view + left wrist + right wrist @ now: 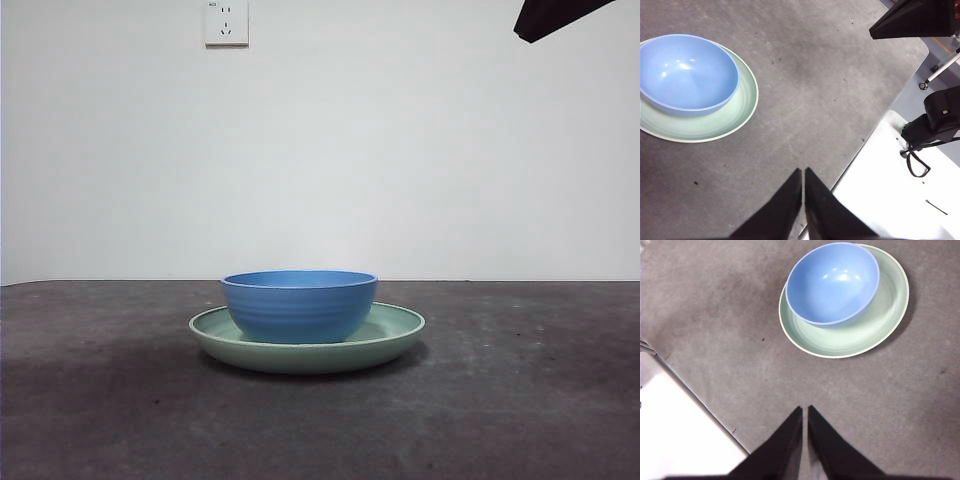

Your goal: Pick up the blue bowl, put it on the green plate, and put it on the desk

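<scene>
Front view: the blue bowl [299, 305] sits upright inside the green plate [398, 338], a little toward the plate's left side, and the plate rests flat on the dark speckled surface [520, 400]. A wall socket [226, 22] hangs on the white wall behind. Neither arm touches anything.

In the wrist views, the left gripper [803, 175] and the right gripper [805, 412] both hover well apart from the dishes, each with its jaws closed tip to tip and holding nothing.

We judge the bowl is already on the plate, so the job is done and there is nothing left to move.
</scene>
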